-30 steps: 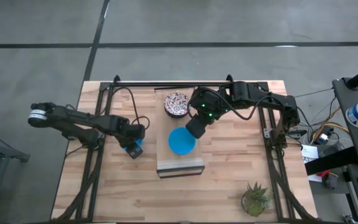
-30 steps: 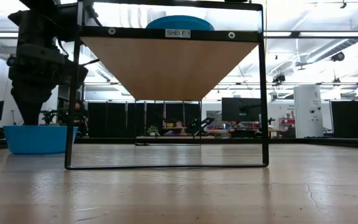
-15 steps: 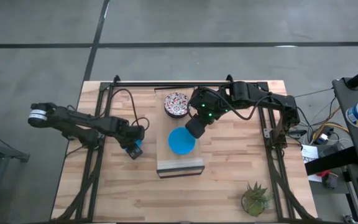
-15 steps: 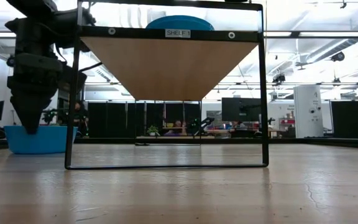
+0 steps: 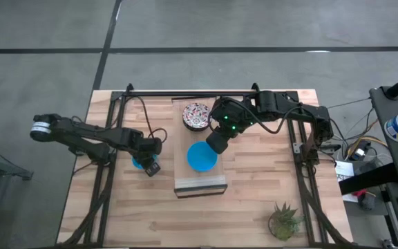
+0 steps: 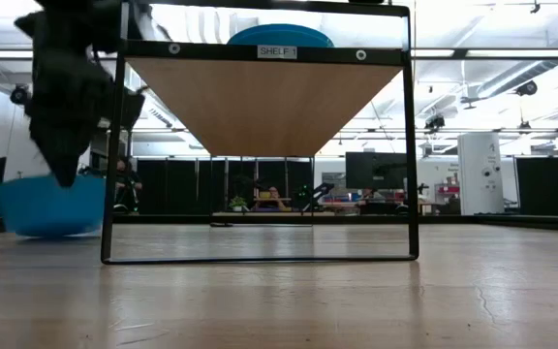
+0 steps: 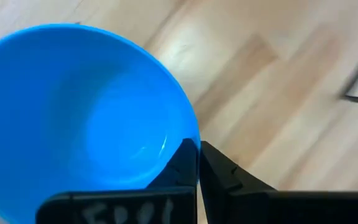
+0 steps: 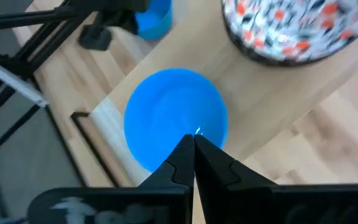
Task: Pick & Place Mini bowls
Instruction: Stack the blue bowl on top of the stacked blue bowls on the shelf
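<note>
A bright blue mini bowl (image 5: pixel 139 161) sits on the table left of the shelf; it also shows in the low view (image 6: pixel 42 208) and fills the left wrist view (image 7: pixel 73 118). My left gripper (image 5: pixel 148 165) is shut on it. A second blue bowl (image 5: pixel 200 158) rests on the raised wooden shelf board and shows from below its rim in the low view (image 6: pixel 281 35). My right gripper (image 5: pixel 216 143) is shut above this bowl (image 8: pixel 173 115). A speckled bowl (image 5: pixel 196 115) stands at the board's far end (image 8: pixel 291 28). My left gripper pinches the blue bowl's rim (image 7: pixel 190 127), one finger inside the bowl (image 7: pixel 179 165) and one outside (image 7: pixel 229 177). It comes from above, slanting down. In the low view the bowl looks tipped, its bottom near the table. My right gripper comes at the shelf's blue bowl from above and from the far right, with shut fingers (image 8: pixel 179 158) over its near rim (image 8: pixel 219 146). The fingers do not touch the bowl. The bowl sits upright on the shelf board.
The shelf is a pale board (image 5: pixel 200 181) on a black wire frame (image 6: pixel 410 145), labelled SHELF 1. A small green potted plant (image 5: pixel 283 220) stands near the table's near right corner. Black arm stands run along both table sides (image 5: pixel 102 187).
My left gripper has closed on the blue bowl on the table. In the low view the bowl now stands higher and a little farther left than before, tipped and blurred.
</note>
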Available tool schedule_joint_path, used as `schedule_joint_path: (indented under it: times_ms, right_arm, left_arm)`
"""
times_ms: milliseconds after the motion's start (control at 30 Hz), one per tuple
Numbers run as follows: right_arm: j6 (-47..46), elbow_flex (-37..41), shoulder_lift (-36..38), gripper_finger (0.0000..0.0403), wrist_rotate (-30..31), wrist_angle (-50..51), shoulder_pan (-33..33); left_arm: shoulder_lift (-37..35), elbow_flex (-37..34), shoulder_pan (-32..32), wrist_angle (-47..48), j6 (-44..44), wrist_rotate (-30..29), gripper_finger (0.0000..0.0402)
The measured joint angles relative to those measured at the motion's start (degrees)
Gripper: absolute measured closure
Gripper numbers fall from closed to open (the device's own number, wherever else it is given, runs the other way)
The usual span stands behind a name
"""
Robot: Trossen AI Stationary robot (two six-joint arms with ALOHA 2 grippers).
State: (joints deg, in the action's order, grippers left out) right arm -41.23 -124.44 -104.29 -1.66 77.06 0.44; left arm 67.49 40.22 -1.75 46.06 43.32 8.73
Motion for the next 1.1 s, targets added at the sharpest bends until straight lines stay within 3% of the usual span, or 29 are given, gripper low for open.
schedule_joint_path:
  times_ms: [267, 567, 867, 1100]
  right_arm:
    - [2.97, 0.02, 2.73, 0.0394, 2.91, -4.72, 0.58]
    - [7.1, 0.03, 8.15, 0.0394, 10.93, -4.84, 1.82]
    - [9.09, 2.33, 12.06, 0.0394, 23.11, -5.83, 3.98]
    - [8.79, 4.49, 13.9, 0.0394, 24.19, -4.9, 4.57]
  left_arm:
    - [-3.69, 11.26, -1.23, 7.14, 0.25, 0.23, 0.0401]
    - [-3.9, 28.07, -2.74, 10.74, 0.28, -3.14, 0.0401]
    - [5.64, 46.08, -3.87, 10.7, -5.83, -7.71, 0.0401]
    - [16.43, 58.82, -4.51, 10.42, -16.08, -9.14, 0.0401]
